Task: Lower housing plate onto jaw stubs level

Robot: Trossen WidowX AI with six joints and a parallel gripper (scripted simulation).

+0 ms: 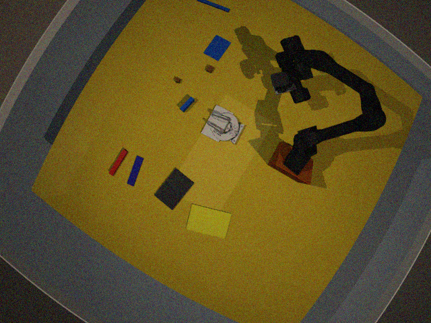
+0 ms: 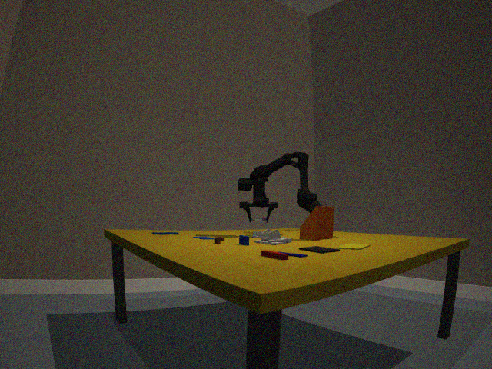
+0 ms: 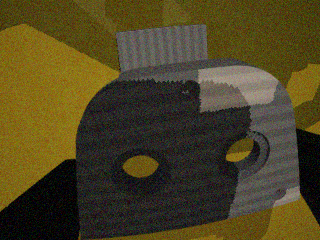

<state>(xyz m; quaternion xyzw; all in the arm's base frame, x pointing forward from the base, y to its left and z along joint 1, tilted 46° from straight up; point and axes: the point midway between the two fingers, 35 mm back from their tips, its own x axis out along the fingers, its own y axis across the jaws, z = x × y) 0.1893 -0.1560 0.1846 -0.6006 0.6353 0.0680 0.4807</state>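
Note:
The pale grey housing plate (image 3: 150, 200) (image 2: 258, 219) has rounded corners, two round holes and a ribbed tab at its far edge in the wrist view. My gripper (image 2: 259, 221) (image 3: 183, 155) is shut on it by its two sides and holds it clear above the table. In the top view the arm hides the plate. The whitish gripper assembly with the jaws (image 1: 222, 124) (image 2: 270, 237) lies on the table, to the left of and below my hand in the top view. The stubs and pins are too small to make out.
A blue block (image 1: 186, 104) (image 2: 244, 240), two brown cubes and a blue sheet (image 1: 217, 47) lie near the assembly. A red bar (image 1: 118, 161), a dark blue bar (image 1: 135, 170), a black sheet (image 1: 174, 188) and a yellow sheet (image 1: 209, 221) lie farther off. The orange arm base (image 2: 317, 224) stands to the right.

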